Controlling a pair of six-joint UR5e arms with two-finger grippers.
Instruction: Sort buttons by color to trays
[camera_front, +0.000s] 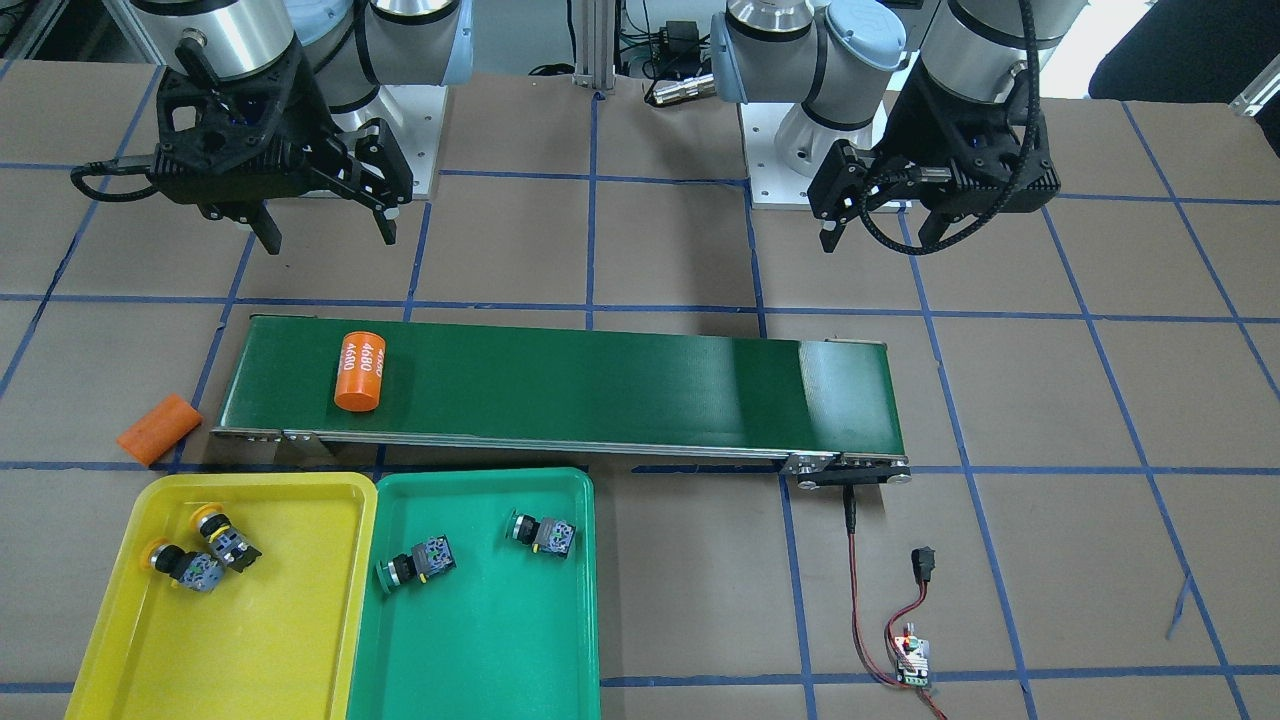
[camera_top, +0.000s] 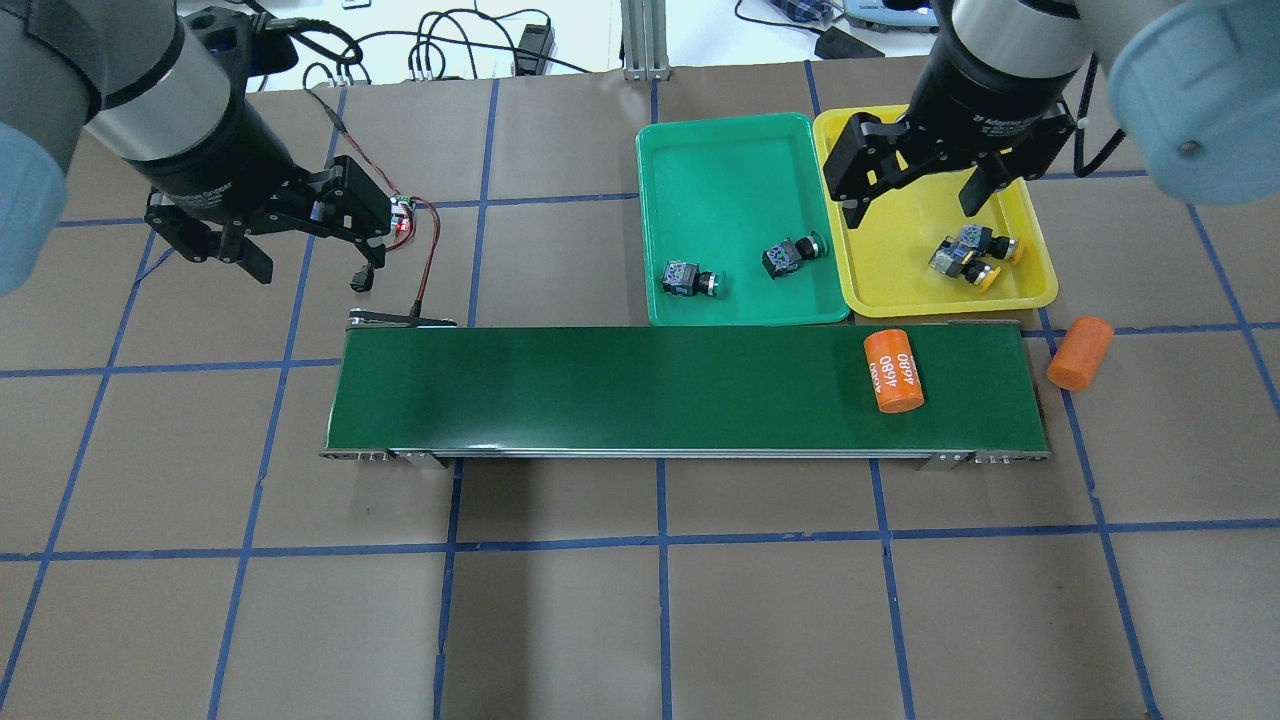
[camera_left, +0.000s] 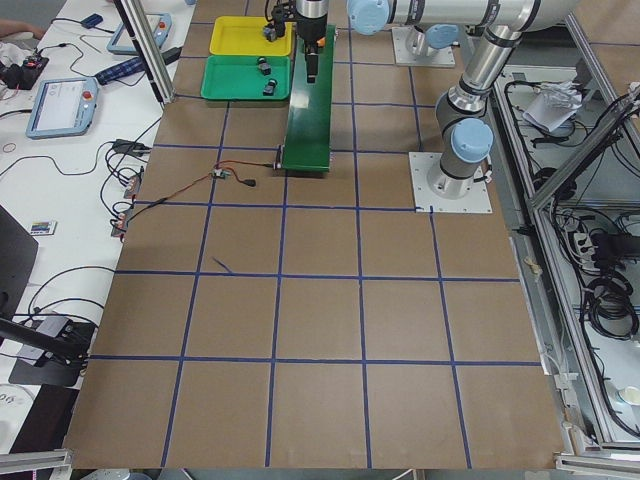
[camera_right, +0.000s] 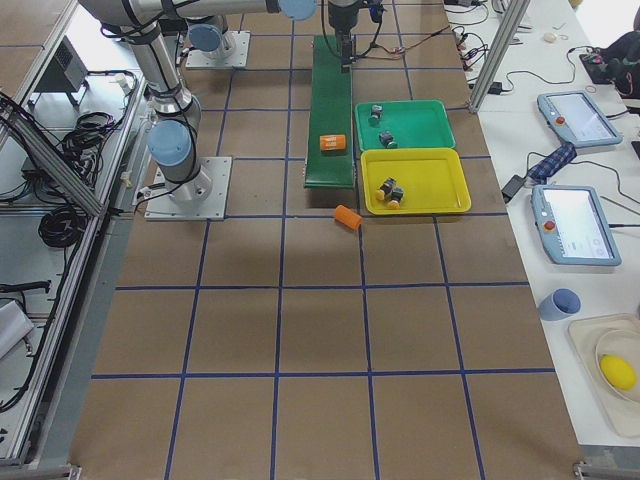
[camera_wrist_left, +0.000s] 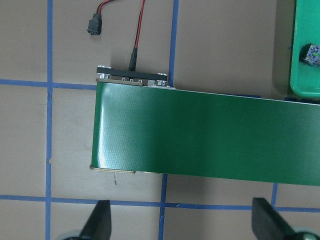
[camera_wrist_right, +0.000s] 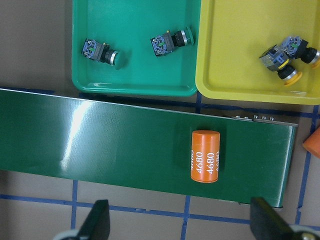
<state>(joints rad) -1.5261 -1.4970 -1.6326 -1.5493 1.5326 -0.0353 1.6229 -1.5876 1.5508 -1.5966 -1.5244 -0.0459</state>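
Two yellow-capped buttons (camera_front: 218, 530) (camera_front: 180, 565) lie together in the yellow tray (camera_front: 250, 640). Two green-capped buttons (camera_front: 415, 562) (camera_front: 540, 532) lie apart in the green tray (camera_front: 480, 650). They also show in the right wrist view: the green buttons (camera_wrist_right: 100, 50) (camera_wrist_right: 170, 42) and the yellow buttons (camera_wrist_right: 300, 49) (camera_wrist_right: 277, 62). My right gripper (camera_top: 913, 208) is open and empty, raised near the trays' end of the belt. My left gripper (camera_top: 312, 265) is open and empty, raised near the belt's other end.
A long dark-green conveyor belt (camera_top: 650, 390) lies across the table next to both trays. An orange cylinder (camera_top: 893, 371) lies on it near the trays. A second orange cylinder (camera_top: 1079, 352) lies on the table off the belt's end. A small controller board with red-black wires (camera_top: 400, 215) sits by the far end.
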